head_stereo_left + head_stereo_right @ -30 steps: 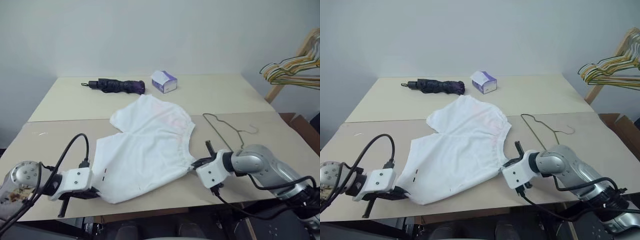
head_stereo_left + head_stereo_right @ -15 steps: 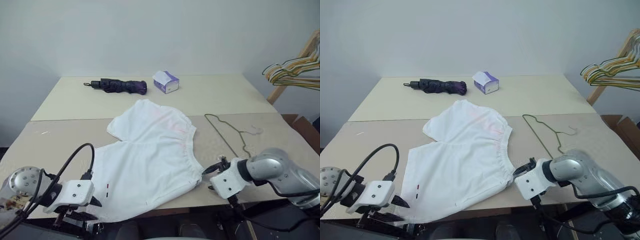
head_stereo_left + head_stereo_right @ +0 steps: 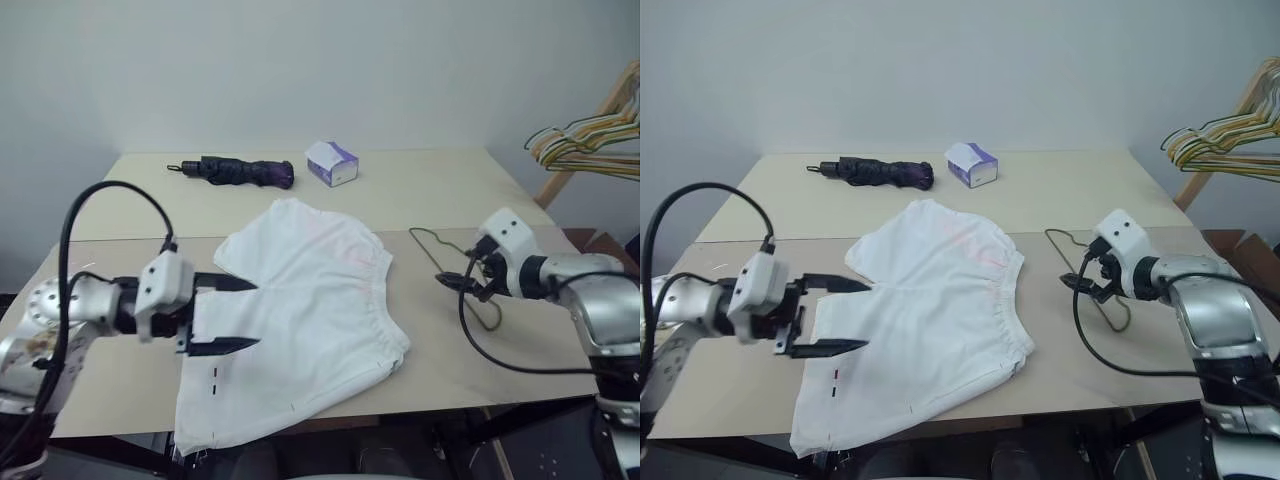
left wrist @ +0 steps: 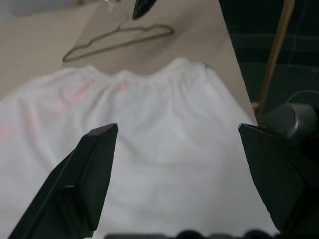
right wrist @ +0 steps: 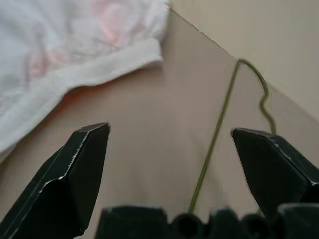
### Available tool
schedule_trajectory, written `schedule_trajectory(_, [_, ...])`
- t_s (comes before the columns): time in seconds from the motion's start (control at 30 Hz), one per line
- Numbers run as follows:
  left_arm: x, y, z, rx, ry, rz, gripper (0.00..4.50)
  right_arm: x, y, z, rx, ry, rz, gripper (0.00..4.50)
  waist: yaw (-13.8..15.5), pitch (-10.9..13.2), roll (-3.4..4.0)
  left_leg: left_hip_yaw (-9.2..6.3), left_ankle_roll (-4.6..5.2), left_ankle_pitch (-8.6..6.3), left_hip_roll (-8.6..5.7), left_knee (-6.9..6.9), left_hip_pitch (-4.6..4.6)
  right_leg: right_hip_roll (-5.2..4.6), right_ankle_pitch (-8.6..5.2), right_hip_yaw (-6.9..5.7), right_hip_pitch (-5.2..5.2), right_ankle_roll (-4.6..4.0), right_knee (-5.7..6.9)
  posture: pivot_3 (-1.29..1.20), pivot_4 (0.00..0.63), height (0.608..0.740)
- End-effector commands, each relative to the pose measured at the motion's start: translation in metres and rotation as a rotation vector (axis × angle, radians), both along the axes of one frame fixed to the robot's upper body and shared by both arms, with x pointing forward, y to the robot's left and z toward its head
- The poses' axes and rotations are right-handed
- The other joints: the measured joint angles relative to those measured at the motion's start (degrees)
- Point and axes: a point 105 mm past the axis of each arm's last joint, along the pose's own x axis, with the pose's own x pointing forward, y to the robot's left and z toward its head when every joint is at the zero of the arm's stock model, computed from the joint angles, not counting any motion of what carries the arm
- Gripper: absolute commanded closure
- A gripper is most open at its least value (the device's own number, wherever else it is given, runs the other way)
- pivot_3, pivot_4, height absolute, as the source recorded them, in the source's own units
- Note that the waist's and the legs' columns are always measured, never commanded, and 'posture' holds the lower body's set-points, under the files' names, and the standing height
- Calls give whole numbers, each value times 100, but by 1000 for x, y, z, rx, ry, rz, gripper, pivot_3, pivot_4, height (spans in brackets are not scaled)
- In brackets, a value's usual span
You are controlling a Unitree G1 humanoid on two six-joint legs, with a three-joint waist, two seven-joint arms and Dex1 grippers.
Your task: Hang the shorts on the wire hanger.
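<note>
Table (image 3: 120, 360): shorts (image 3: 300, 310) lie flat — hanger (image 3: 455, 262) beside the waistband.
Left gripper (image 3: 232, 314): jaws spread wide over the shorts.
Right gripper (image 3: 452, 284): jaws wide open — above the hanger.

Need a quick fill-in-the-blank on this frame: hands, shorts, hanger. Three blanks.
1. Both the left hand and the right hand have their fingers ____.
2. The shorts lie flat on the ____.
3. The wire hanger lies on the shorts' ____ side, apart from them.

Missing: open; table; right

Two pale tables (image 3: 420, 195) against a plain grey-white wall (image 3: 300, 70)
</note>
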Motion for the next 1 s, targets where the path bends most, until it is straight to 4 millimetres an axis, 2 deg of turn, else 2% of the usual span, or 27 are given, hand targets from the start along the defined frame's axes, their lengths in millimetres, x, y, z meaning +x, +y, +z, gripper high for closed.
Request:
schedule_trajectory(0.03, [4,-19,7,-44,-12,-29,327,12,-20,-11,1,48,-138,0,-14,-1,1,0,0,0,-1,0,-1,1,0,2,-2,1,0,-49,0,740])
schedule_trajectory(0.1, [4,-27,5,-45,-16,-55,327,17,-25,-25,-12,81,-160,0,-34,-1,1,-1,0,0,-4,0,0,2,0,5,1,4,-4,-45,0,740])
schedule_trajectory(0.4, [0,-38,2,-62,-17,-64,327,17,-28,-56,-5,198,-107,0,-178,2,5,-6,1,0,-7,0,-1,4,3,16,1,12,-6,-23,0,740])
schedule_trajectory(0.53, [0,-41,3,-68,-32,-58,327,16,-27,-63,22,248,-81,0,-163,3,5,-7,1,0,-8,0,2,5,3,18,3,13,-6,-20,0,740])
schedule_trajectory(0.63, [1,-42,2,-77,-36,-54,286,13,-26,-70,9,290,-68,551,-164,2,5,-8,1,0,-8,0,3,5,4,19,4,14,-9,-16,0,740])
schedule_trajectory(0.83, [7,-39,2,-79,-57,-20,286,9,-31,-89,-48,374,-109,2643,-153,0,2,-7,1,0,-7,0,5,7,4,18,6,14,-11,10,0,740])
schedule_trajectory(1.0, [12,-35,5,-72,-87,8,286,9,-23,-96,-61,383,-100,4482,-154,-20,-29,-10,1,0,-6,0,9,8,4,17,11,14,-11,15,0,740])
